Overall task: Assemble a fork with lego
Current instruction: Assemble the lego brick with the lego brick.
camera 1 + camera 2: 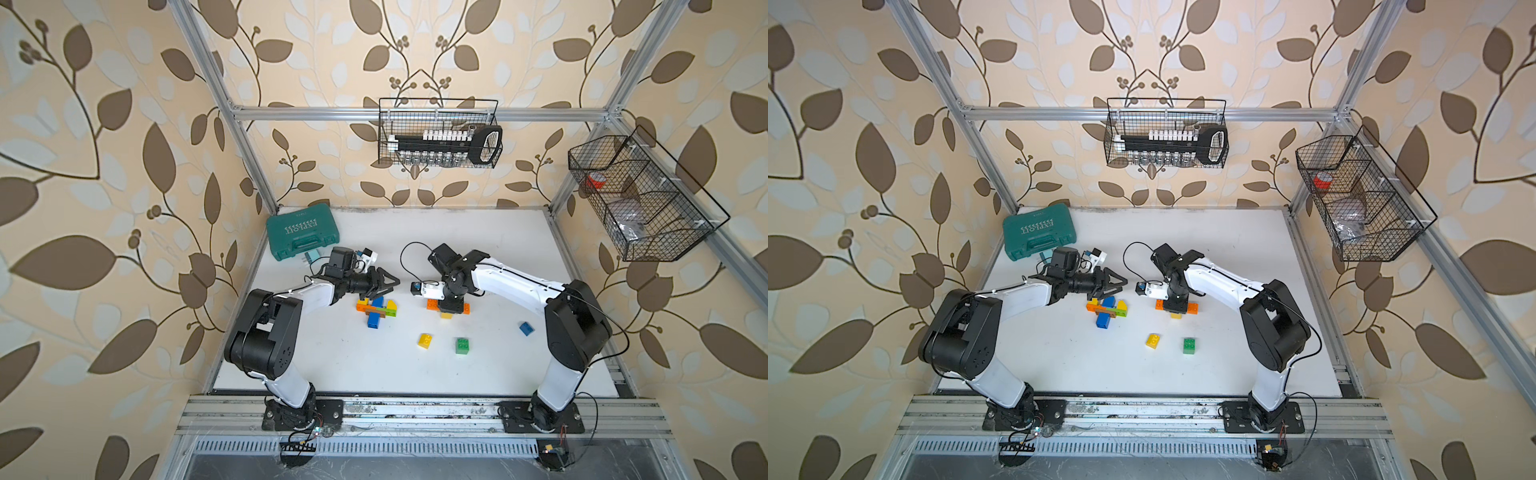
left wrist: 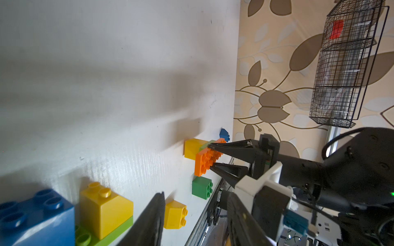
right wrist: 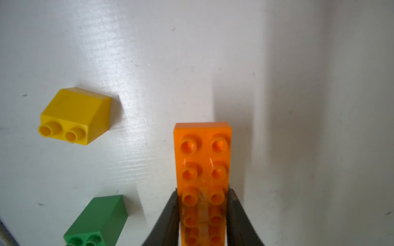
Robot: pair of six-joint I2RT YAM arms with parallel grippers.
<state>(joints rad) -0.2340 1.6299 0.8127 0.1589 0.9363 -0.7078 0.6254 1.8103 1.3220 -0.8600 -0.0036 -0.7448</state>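
A joined cluster of lego (image 1: 376, 309) (image 1: 1106, 311) (blue, yellow, orange, brown and light green) lies left of the table's middle. My left gripper (image 1: 388, 280) (image 1: 1119, 281) hovers just behind it, open and holding nothing. In the left wrist view a blue brick (image 2: 36, 217) and a yellow brick (image 2: 104, 210) on a light green plate show to the left of the left gripper's fingers. My right gripper (image 1: 449, 309) (image 3: 202, 191) points down, shut on a long orange plate (image 1: 431, 304) (image 3: 202, 153) (image 2: 204, 161) that lies over a yellow brick (image 2: 191, 149).
Loose bricks lie nearer the front: yellow (image 1: 424, 340) (image 3: 74, 115), green (image 1: 462, 345) (image 3: 98, 219) and blue (image 1: 526, 328). A teal tool case (image 1: 302, 233) sits at the back left corner. Wire baskets (image 1: 440, 133) (image 1: 640, 199) hang on the back and right walls.
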